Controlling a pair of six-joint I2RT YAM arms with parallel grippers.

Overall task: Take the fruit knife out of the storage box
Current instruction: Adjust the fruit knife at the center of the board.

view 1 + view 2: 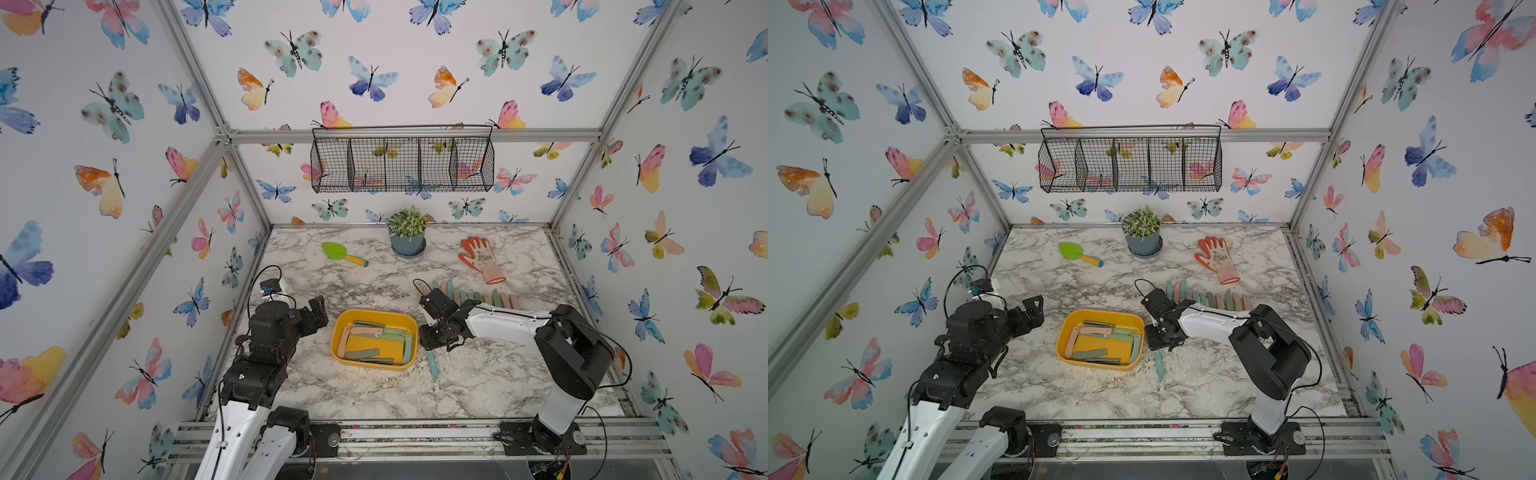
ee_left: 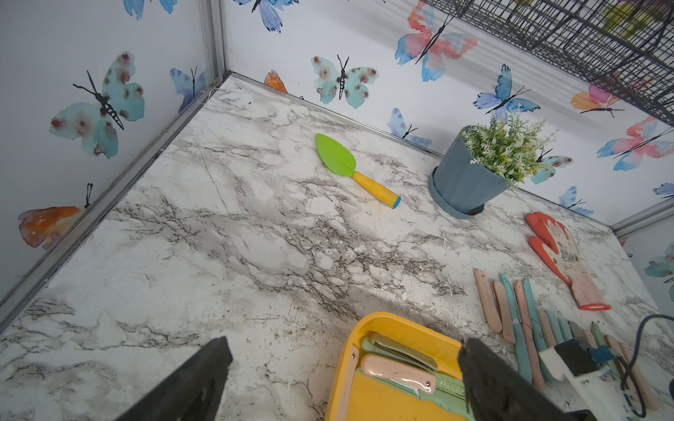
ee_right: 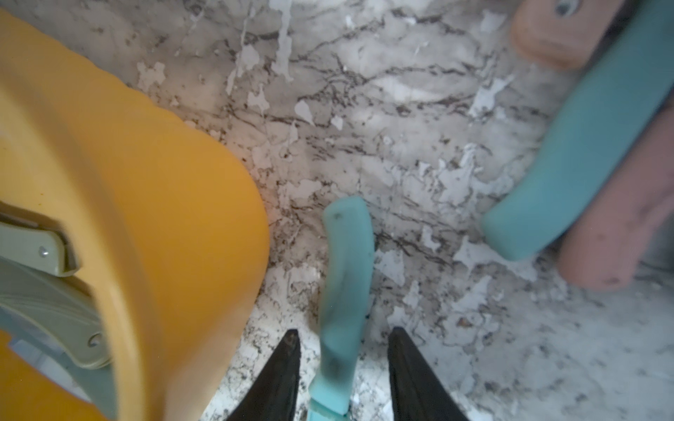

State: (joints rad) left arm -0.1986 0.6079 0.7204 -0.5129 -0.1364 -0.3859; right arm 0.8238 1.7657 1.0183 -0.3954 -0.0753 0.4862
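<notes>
Right claw (image 3: 344, 330) astride fruit knife (image 3: 347, 251), beside storage box (image 3: 164, 204)

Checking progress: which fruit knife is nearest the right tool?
The lone teal knife on the marble beside the storage box, between the right tool's open jaws.

I see a black wire basket (image 1: 402, 164) on the back wall, upper centre, and below it a potted plant (image 1: 407, 235) on the marble tabletop (image 1: 332, 386). A green trowel (image 1: 344, 254) lies left of the plant, an orange glove (image 1: 482, 258) right.
</notes>
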